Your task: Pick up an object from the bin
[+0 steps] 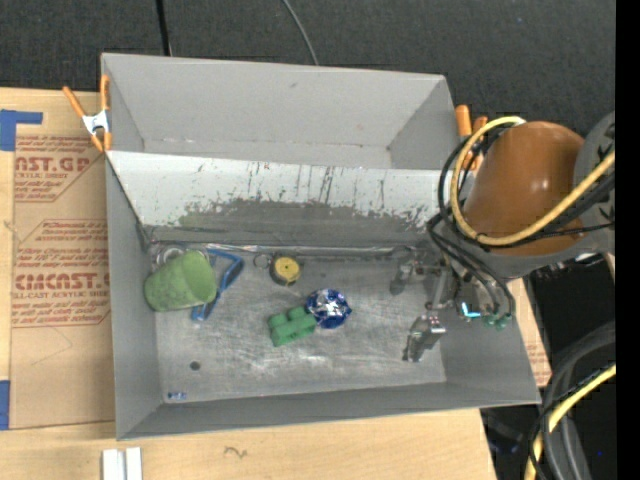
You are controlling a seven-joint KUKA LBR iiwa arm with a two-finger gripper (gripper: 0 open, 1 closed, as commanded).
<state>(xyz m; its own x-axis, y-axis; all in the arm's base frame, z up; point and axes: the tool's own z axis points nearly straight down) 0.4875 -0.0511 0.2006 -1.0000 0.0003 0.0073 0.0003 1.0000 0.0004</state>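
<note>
gripper (413,310) | we are holding it over the bin (280,118) floor, frame right | fingers spreading apart, gripping nothing | blue-white ball (328,308), green block (290,326) lying centre-frame

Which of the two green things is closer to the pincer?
The small green block beside the blue-and-white ball; the bigger rounded green lump lies far off at the left.
</note>
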